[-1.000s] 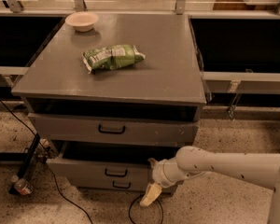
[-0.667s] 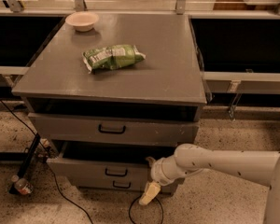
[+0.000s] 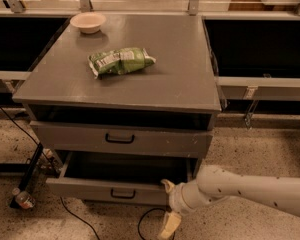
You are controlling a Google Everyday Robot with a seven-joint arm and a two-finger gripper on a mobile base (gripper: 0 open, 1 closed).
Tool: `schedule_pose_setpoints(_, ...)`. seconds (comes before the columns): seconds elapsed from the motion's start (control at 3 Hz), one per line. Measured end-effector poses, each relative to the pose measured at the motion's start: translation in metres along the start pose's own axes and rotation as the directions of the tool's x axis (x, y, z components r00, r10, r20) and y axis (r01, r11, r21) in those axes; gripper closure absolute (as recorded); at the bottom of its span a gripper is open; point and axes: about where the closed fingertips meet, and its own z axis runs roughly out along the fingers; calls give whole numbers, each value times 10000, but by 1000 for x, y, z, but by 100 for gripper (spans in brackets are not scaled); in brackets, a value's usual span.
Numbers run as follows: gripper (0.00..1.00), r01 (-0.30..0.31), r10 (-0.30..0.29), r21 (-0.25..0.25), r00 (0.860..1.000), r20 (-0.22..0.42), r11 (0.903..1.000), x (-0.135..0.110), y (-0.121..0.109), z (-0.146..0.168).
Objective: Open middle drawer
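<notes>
The grey cabinet [image 3: 140,91] has its middle drawer [image 3: 90,190] pulled out, with the dark shallow interior [image 3: 125,166] showing above its flat front and small black handle [image 3: 122,194]. The taller top drawer [image 3: 80,136] with the larger black handle [image 3: 119,139] sits slightly out above it. The lowest drawer is hidden. My gripper [image 3: 168,206] is at the middle drawer's front right corner. Its cream fingers are spread, one up at the drawer's rim [image 3: 166,185] and one hanging below [image 3: 169,227]. My white arm [image 3: 250,191] reaches in from the right.
A green snack bag [image 3: 121,60] and a small white bowl [image 3: 88,22] lie on the cabinet top. Black cables [image 3: 35,161] and a small bottle [image 3: 23,199] lie on the speckled floor at left. Dark shelving flanks the cabinet on both sides.
The middle drawer has slid farther out toward the camera. My gripper has moved forward with its right corner.
</notes>
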Motion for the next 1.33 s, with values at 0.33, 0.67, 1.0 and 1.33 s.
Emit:
schedule_pose_setpoints(0.33,0,21,-21,-155,10000,7,9999,23,40,-19)
schedule_pose_setpoints(0.67,0,22,-21,-177,10000,19,9998,23,40,-18)
schedule_pose_setpoints(1.0,0,-22,18,-372,9999,-114,9993,35,72,-30)
schedule_pose_setpoints(1.33,0,-83,77,-369,9998,-179,9993,45,101,-44)
